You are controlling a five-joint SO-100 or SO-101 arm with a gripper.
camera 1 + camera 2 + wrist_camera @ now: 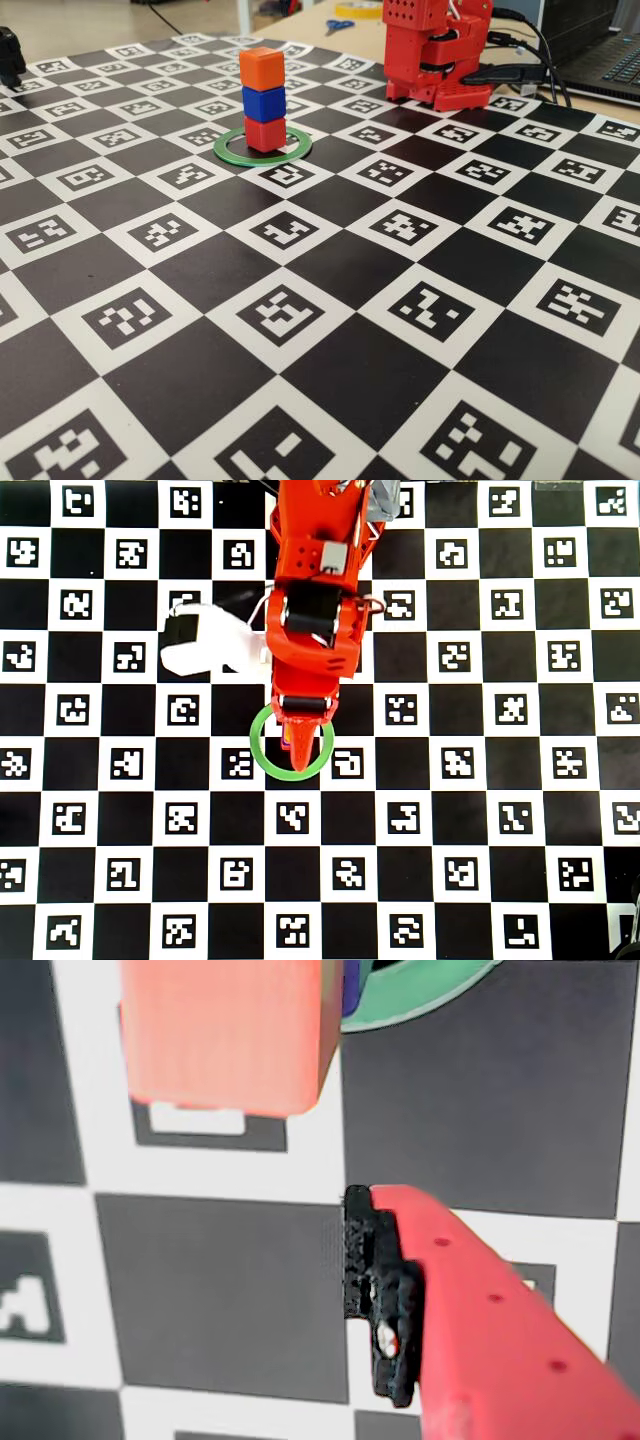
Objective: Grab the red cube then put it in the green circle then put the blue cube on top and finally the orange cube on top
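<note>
Red cube (pixel 265 134) inside the green circle (pixel 232 149), carrying the blue cube (pixel 264 103) and orange cube (pixel 262 69) (stacked upright), toward the tabletop's (pixel 330 270) far edge; end effector (pixel 385 1300) state cannot be told.

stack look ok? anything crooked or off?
Nothing stands out. The matte red plastic cube sits inside the flat green ring, the dark-blue cube on it, and the bright-orange cube on top, roughly aligned.
</note>
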